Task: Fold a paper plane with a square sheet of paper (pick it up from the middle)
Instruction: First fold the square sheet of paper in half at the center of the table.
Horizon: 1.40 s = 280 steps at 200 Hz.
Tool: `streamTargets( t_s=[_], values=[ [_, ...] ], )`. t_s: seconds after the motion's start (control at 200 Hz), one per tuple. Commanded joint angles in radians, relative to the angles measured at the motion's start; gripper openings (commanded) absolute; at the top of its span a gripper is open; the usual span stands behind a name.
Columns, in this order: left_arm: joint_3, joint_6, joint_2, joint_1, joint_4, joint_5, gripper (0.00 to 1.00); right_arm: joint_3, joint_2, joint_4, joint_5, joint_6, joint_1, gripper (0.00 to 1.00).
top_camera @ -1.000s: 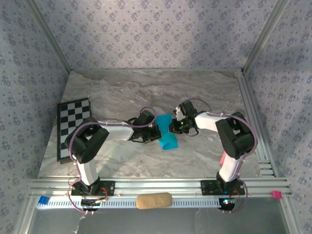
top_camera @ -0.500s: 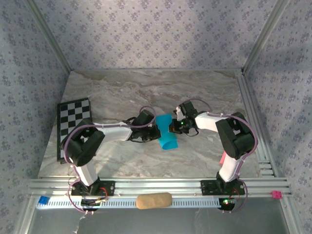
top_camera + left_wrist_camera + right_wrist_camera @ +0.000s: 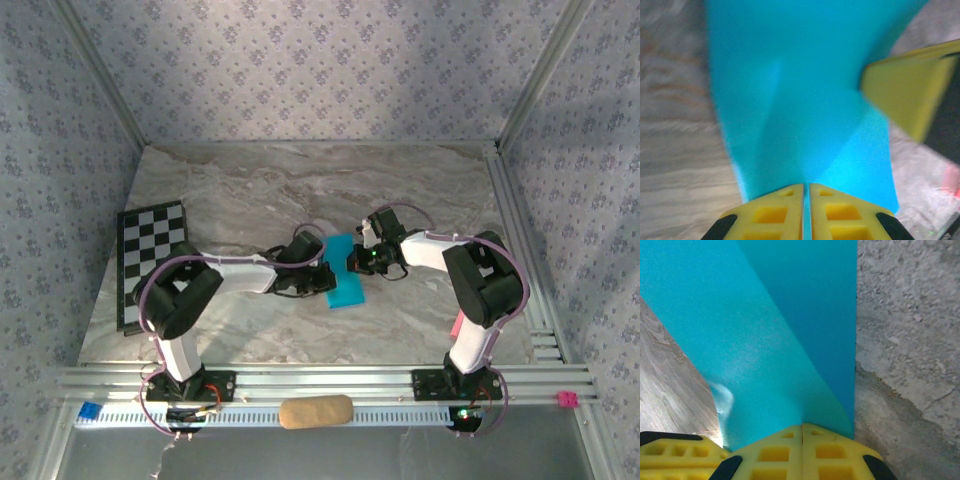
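The thin turquoise-blue square sheet of paper (image 3: 345, 285) lies at the middle of the grey marbled surface (image 3: 250, 190). The right fingers (image 3: 774, 454), closed, pinch one edge, while the left fingers, slightly open, slide over the paper, probably creasing it.

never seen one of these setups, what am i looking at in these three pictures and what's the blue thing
Two robot arms are bolted at the near edge of a marble table. The wide picture looks down from above and behind them; the two close-ups come from a camera on each wrist, so the yellow blocks at the bottom are that arm's own fingers. The blue thing is the square sheet of paper, creased. The right gripper pinches it at one side, and the left gripper, slightly open, slides along it. A checkered board lies at the left.
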Motion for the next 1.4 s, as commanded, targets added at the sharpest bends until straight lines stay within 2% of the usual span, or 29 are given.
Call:
streamTargets(
  t_s=[0.0, 0.16, 0.41, 0.625, 0.974, 1.214, 1.329, 1.394],
  values=[
    [-0.056, -0.009, 0.000, -0.011, -0.028, -0.028, 0.13, -0.065, 0.041, -0.140, 0.129, 0.007, -0.001, 0.00],
    [-0.096, 0.016, -0.037, -0.011, -0.063, -0.056, 0.13, -0.072, 0.036, -0.139, 0.133, 0.008, -0.002, 0.00],
    [-0.022, 0.025, -0.123, -0.017, -0.064, -0.031, 0.15, -0.070, 0.031, -0.140, 0.130, 0.013, -0.001, 0.00],
    [0.017, 0.048, -0.068, -0.017, 0.033, 0.045, 0.18, -0.068, 0.028, -0.144, 0.134, 0.011, -0.002, 0.00],
    [-0.110, 0.018, -0.012, -0.022, 0.079, 0.055, 0.17, -0.082, 0.035, -0.131, 0.136, 0.017, -0.002, 0.00],
    [-0.176, 0.037, -0.075, -0.029, 0.031, 0.021, 0.17, -0.083, 0.039, -0.129, 0.134, 0.021, -0.002, 0.00],
    [-0.157, 0.037, -0.117, -0.026, 0.019, 0.022, 0.15, -0.082, 0.036, -0.131, 0.134, 0.020, -0.002, 0.00],
    [-0.135, 0.033, -0.135, -0.028, 0.013, 0.028, 0.10, -0.080, 0.033, -0.133, 0.134, 0.019, -0.002, 0.00]
  ],
)
